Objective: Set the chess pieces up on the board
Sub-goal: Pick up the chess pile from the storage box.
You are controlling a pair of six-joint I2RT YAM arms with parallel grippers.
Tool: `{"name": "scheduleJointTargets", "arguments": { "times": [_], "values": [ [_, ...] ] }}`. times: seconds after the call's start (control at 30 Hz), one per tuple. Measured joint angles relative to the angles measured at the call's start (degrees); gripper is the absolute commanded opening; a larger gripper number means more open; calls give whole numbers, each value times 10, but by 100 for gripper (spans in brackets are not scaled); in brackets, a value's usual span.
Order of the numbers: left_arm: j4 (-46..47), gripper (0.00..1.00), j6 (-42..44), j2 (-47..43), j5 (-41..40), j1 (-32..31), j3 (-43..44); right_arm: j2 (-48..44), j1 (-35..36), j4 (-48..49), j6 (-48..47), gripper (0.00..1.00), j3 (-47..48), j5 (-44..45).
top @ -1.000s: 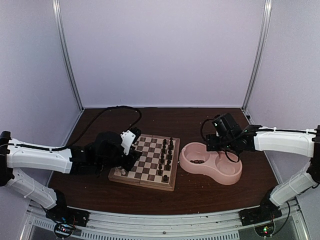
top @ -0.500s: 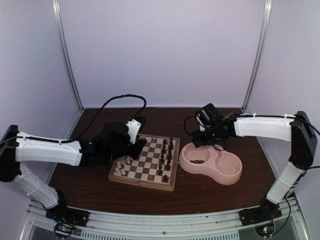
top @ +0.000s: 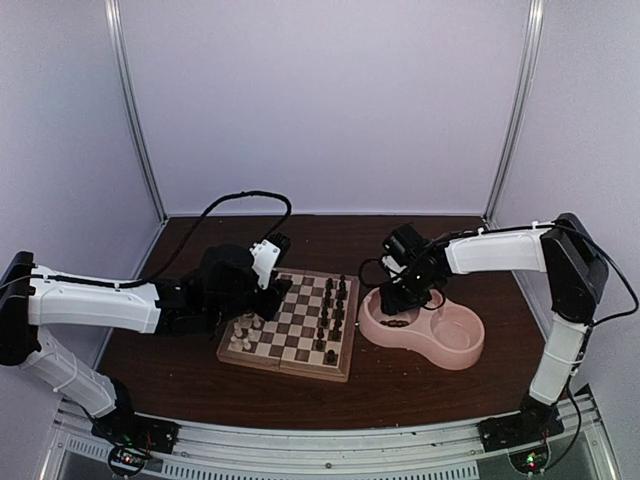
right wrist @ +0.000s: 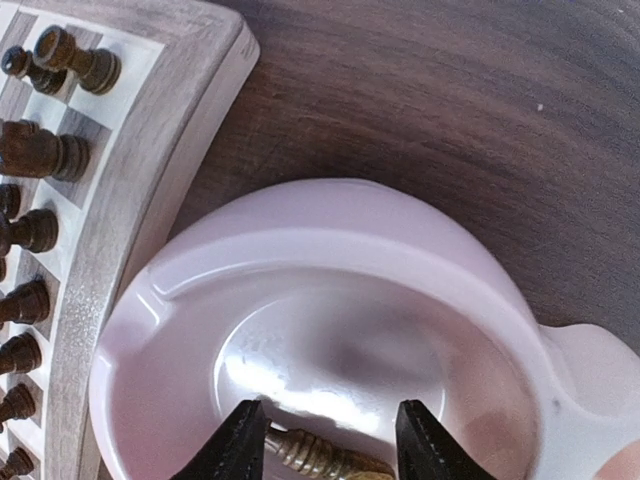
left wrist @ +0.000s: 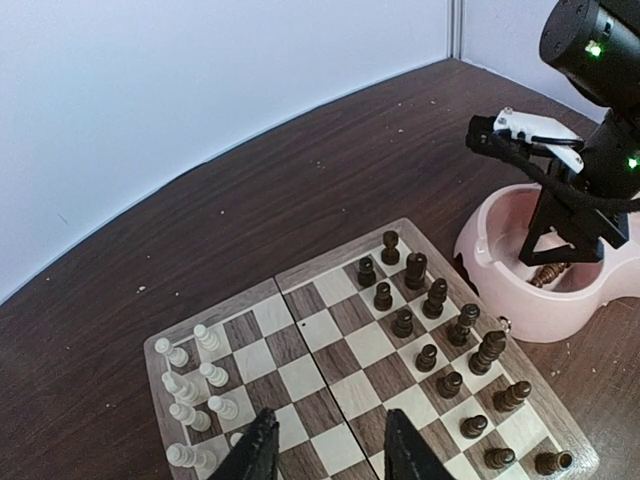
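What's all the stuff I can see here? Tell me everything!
board: one, checkered light and dark brown, mid-table.
dark pieces: many, dark brown, two rows on the board's bowl side.
cream pieces: several, on the board's opposite side.
pink double bowl: one, beside the board.
brown piece: at least one, lying in the bowl's compartment nearer the board.
table: one, dark wood.
left gripper: open, over the board.
right gripper: open, above the bowl's compartment nearer the board.
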Motion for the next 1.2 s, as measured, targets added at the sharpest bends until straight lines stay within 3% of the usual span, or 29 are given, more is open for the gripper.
{"name": "scheduleJointTargets", "arguments": {
  "times": [0.1,0.3,0.57,0.8,1.2],
  "values": [
    [0,37,0,1,1,0,0,24,0,-16,-8,55,22,-33],
    [0,37,0,6,4,0,0,66,0,-68,-23,50,68,-80],
    [0,37,0,6,7,0,0,71,10,-131,-40,51,73,-73],
    [-1,37,-1,6,21,0,0,77,34,-222,-58,51,79,-7],
    [-3,38,-3,5,30,0,0,83,36,-212,-69,17,83,-1]
  ]
}}
